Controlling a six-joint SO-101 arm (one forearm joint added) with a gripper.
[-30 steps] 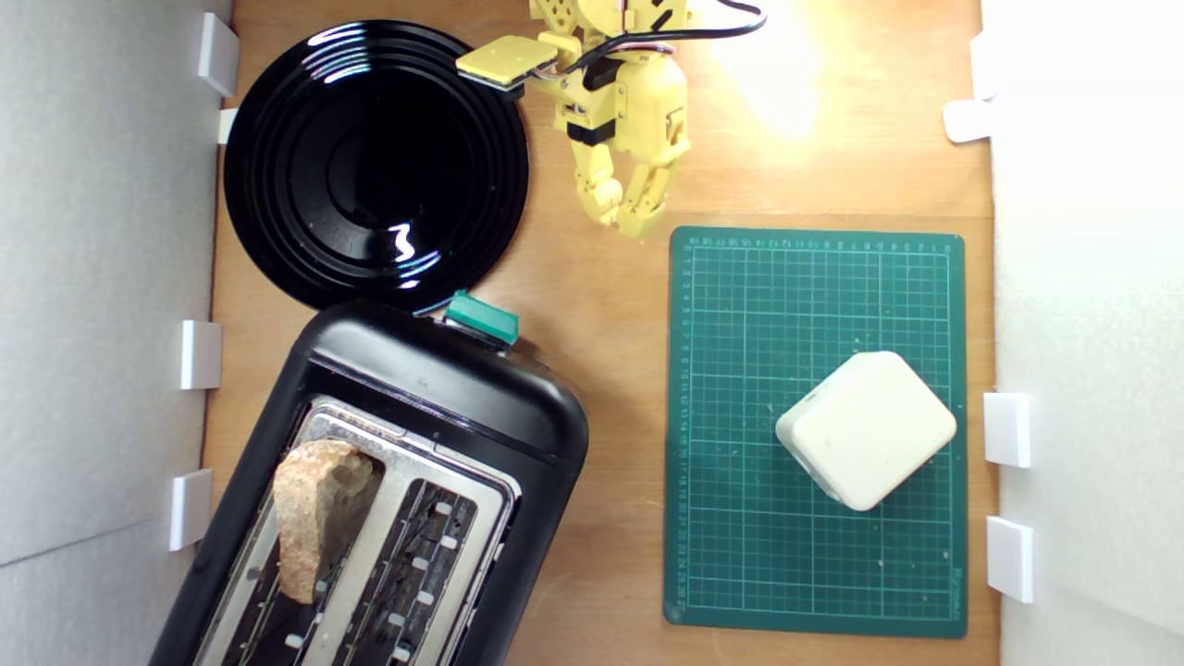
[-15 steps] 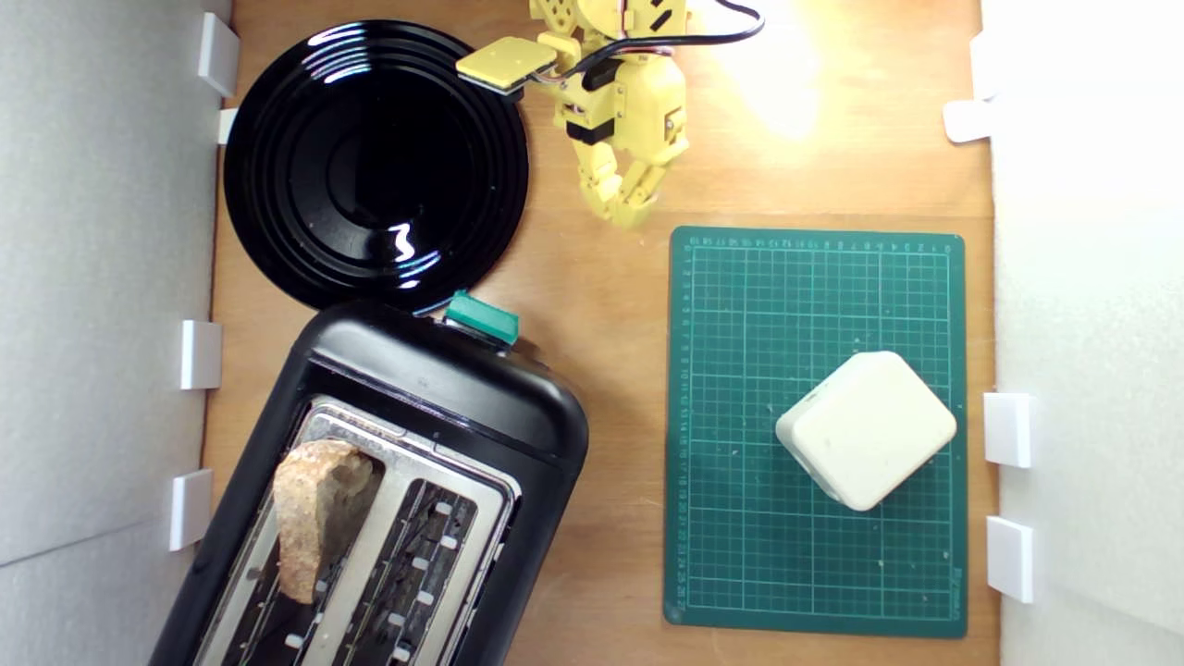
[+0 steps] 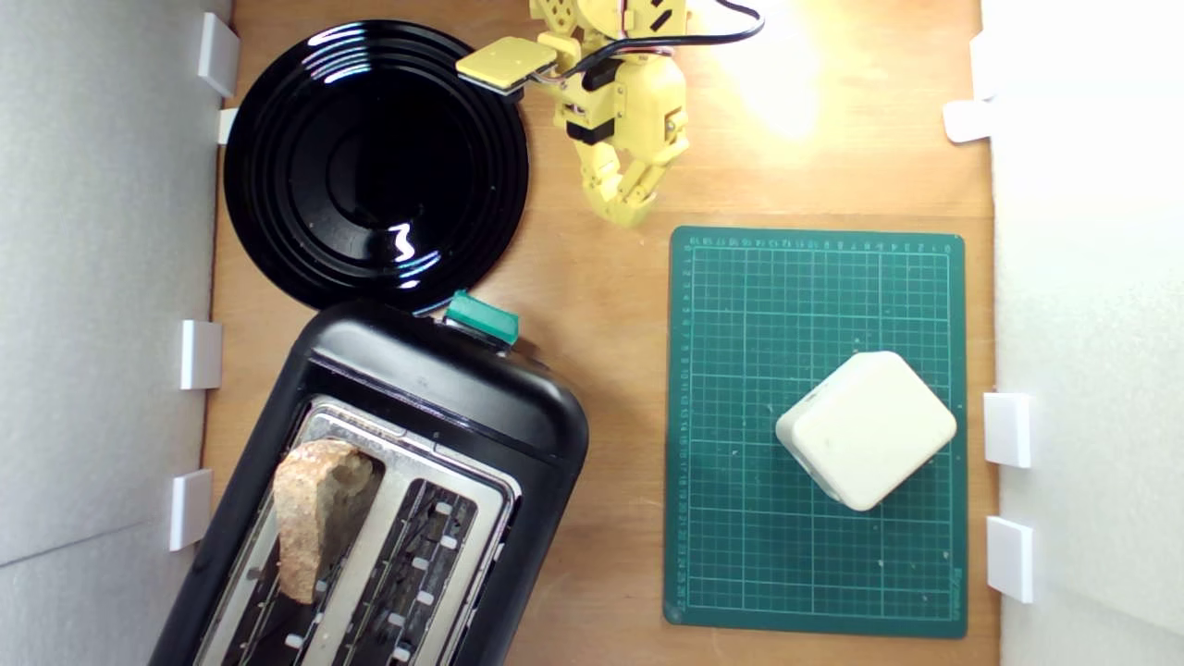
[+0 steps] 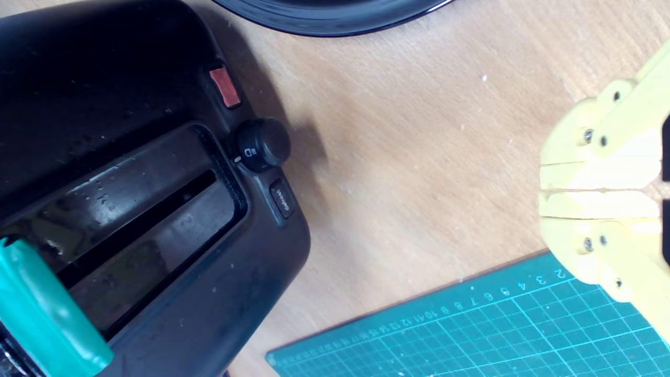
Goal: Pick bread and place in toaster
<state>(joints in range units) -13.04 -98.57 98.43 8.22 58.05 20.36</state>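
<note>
The bread [image 3: 314, 518] is sticking up out of the toaster [image 3: 444, 398]; it is sitting in the slot nearer the exterior view's left, and its brown crust is poking above the silver top plate [image 3: 370, 444]; the other slot [image 3: 416, 573] is showing only its wires. The toaster is lying slantwise on the wooden counter [image 3: 601, 324], and its teal-green lever knob [image 3: 481, 316] is pointing toward the glossy black plate [image 3: 375, 162]; the plate is sitting just beside the toaster's end.

The yellow pincer [image 3: 629, 215] is hanging over bare counter, well apart from the bread; it is sitting between the plate and the green cutting mat [image 3: 740, 555]; its two fingers are pressed together with nothing between them; in the wrist view the pincer [image 4: 544, 189] is showing only a thin line where the tips are meeting.

A cream-white block [image 3: 867, 430] with rounded corners is resting on the mat, turned like a diamond. The wrist view is also showing the toaster's round black dial [image 4: 261, 144] and a small red button [image 4: 225, 86] on its side.
</note>
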